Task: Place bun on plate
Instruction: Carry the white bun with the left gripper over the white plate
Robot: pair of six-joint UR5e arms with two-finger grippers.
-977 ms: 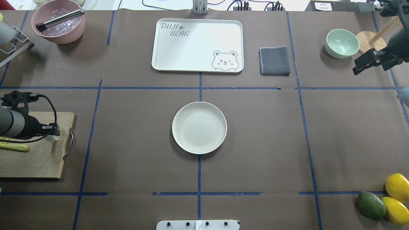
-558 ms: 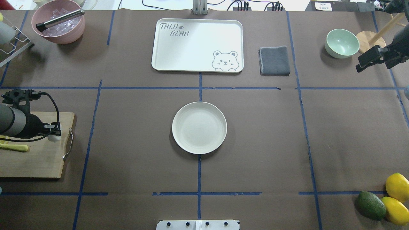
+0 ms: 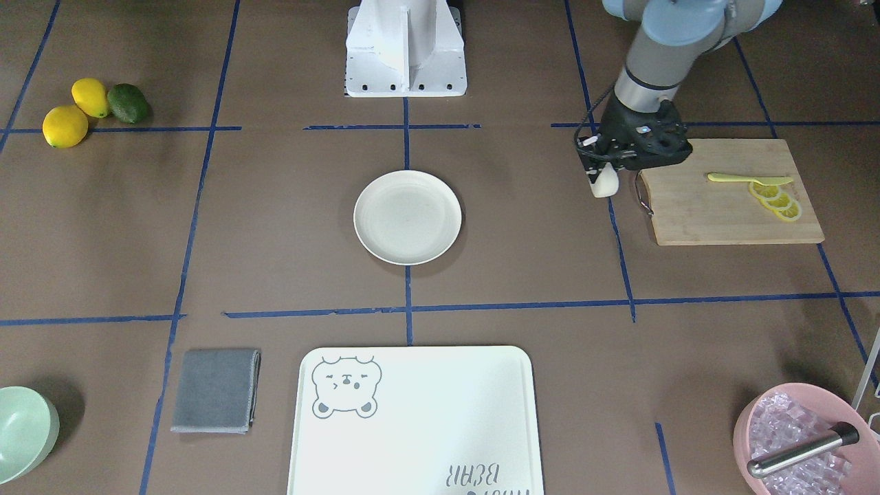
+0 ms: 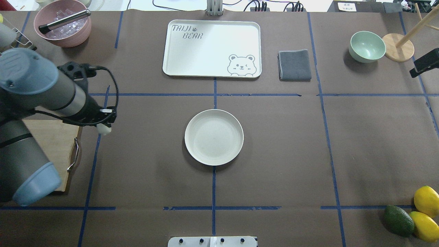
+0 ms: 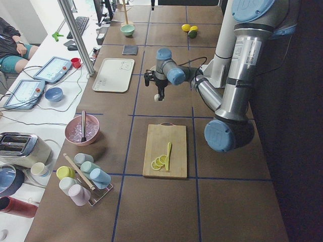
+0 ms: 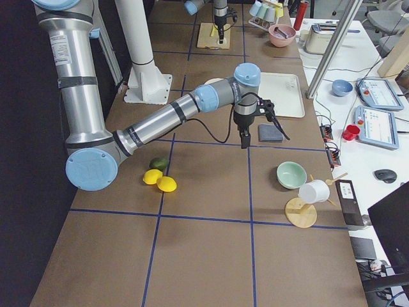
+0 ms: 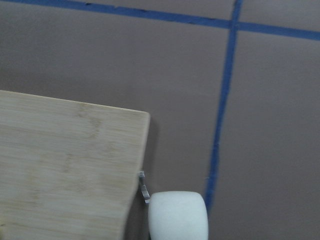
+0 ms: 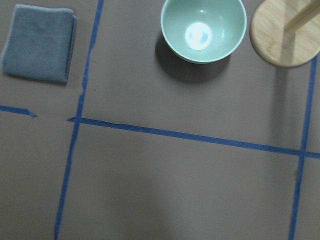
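The white bun point(image 4: 104, 129) hangs well above the table, past the right edge of the cutting board, with my left gripper point(image 4: 104, 127) shut on it. In the front view the bun point(image 3: 606, 183) sits under the left gripper point(image 3: 605, 177); in the left wrist view the bun point(image 7: 178, 216) fills the bottom edge. The cream plate point(image 4: 214, 118) lies bare at the table's centre, well to the right of the bun. Only a dark part of my right gripper point(image 4: 424, 63) shows at the far right edge, and I cannot tell how its jaws stand.
A wooden cutting board point(image 3: 715, 213) carries lemon slices point(image 3: 777, 199) and a yellow knife. The bear-print tray point(image 4: 212, 48), grey cloth point(image 4: 295, 65), mint bowl point(image 4: 367, 46) and pink ice bowl point(image 4: 63, 25) line the far side. Lemons and an avocado point(image 4: 398, 220) lie near right.
My left arm has lifted off the cutting board and carried the bun right, toward the plate. The right gripper has drawn back toward the right edge.
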